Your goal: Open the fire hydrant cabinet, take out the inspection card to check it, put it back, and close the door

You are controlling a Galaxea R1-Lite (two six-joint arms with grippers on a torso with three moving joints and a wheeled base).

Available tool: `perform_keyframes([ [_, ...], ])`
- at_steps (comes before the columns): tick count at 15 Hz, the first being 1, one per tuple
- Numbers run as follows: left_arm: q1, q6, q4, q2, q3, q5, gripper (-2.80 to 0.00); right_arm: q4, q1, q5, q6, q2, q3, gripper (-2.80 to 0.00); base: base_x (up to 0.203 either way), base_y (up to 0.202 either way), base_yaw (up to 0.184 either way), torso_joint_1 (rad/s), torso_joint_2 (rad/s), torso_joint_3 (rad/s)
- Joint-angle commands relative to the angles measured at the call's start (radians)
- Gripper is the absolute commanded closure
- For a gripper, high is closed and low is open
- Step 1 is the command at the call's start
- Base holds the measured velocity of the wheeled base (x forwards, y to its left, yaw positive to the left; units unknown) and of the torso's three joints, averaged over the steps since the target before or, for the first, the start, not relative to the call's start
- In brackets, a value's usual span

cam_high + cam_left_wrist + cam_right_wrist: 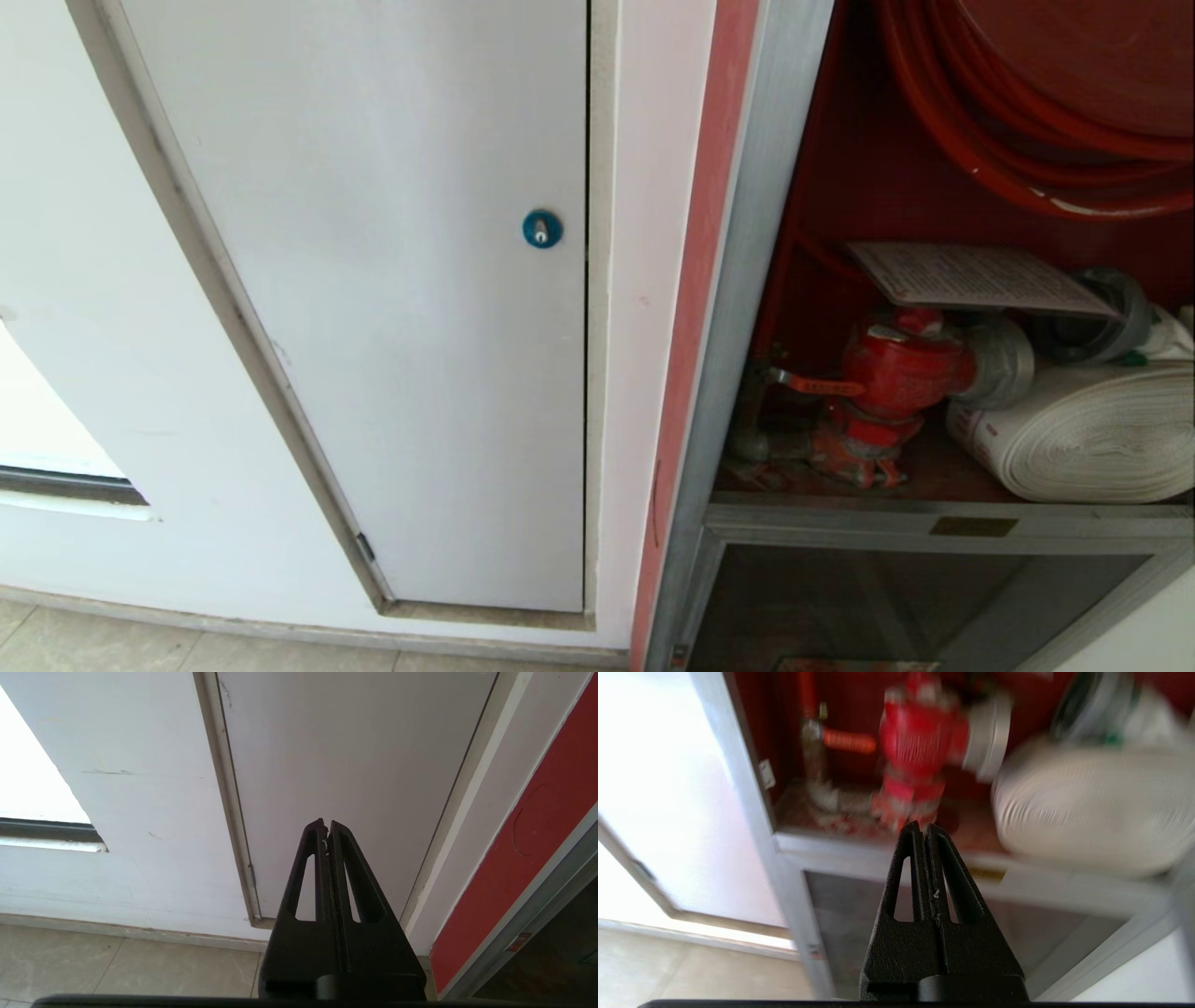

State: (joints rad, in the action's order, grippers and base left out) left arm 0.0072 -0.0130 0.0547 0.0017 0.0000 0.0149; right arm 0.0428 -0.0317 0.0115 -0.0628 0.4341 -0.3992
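Facing the open fire hydrant cabinet (934,280), your right gripper (924,830), fingers pressed together and empty, was nearer the inspection card (971,277), which lay flat above it, long side across, on the red valve (896,373).

white panel (373,308) (blue lock (542,229)), tiled floor (117,966)

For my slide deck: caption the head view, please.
Open cabinet: card lying on the red valve, white hose beside it.

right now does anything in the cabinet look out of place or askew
The card lies flat on top of the red valve and the coupling beside it, not in a holder, one corner jutting over the valve. The white hose sits rolled on the floor of the cabinet. Nothing looks spilled or broken.
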Motion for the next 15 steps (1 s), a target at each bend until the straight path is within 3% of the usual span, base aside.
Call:
perform_keyframes([
  [1, 0.0, -0.001, 0.001, 0.0, 0.018, 0.0, 0.0, 0.009, -0.002, 0.0, -0.049, 0.203, -0.111, 0.0, 0.0, 0.0, 0.0, 0.0, 0.0, 0.0],
  [4, 0.0, -0.001, 0.001, 0.0, 0.018, 0.0, 0.0, -0.028, 0.023, -0.002, -0.217, 0.367, -0.31, 0.0, 0.0, 0.0, 0.0, 0.0, 0.0, 0.0],
  [8, 0.0, -0.001, 0.001, 0.0, 0.018, 0.0, 0.0, -0.294, 0.061, -0.002, -0.46, 0.498, -0.531, 0.0, 0.0, 0.0, 0.0, 0.0, 0.0, 0.0],
  [12, 0.0, -0.001, 0.001, 0.0, 0.018, 0.0, 0.0, -0.336, 0.212, -0.006, -0.763, 0.58, -0.589, 0.0, 0.0, 0.0, 0.0, 0.0, 0.0, 0.0],
  [14, 0.0, -0.001, 0.001, 0.0, 0.018, 0.0, 0.0, -0.314, 0.3, -0.008, -0.956, 0.611, -0.596, 0.0, 0.0, 0.0, 0.0, 0.0, 0.0, 0.0],
  [15, 0.0, -0.001, 0.001, 0.0, 0.018, 0.0, 0.0, -0.301, 0.309, -0.011, -1.018, 0.617, -0.597, 0.0, 0.0, 0.0, 0.0, 0.0, 0.0, 0.0],
])
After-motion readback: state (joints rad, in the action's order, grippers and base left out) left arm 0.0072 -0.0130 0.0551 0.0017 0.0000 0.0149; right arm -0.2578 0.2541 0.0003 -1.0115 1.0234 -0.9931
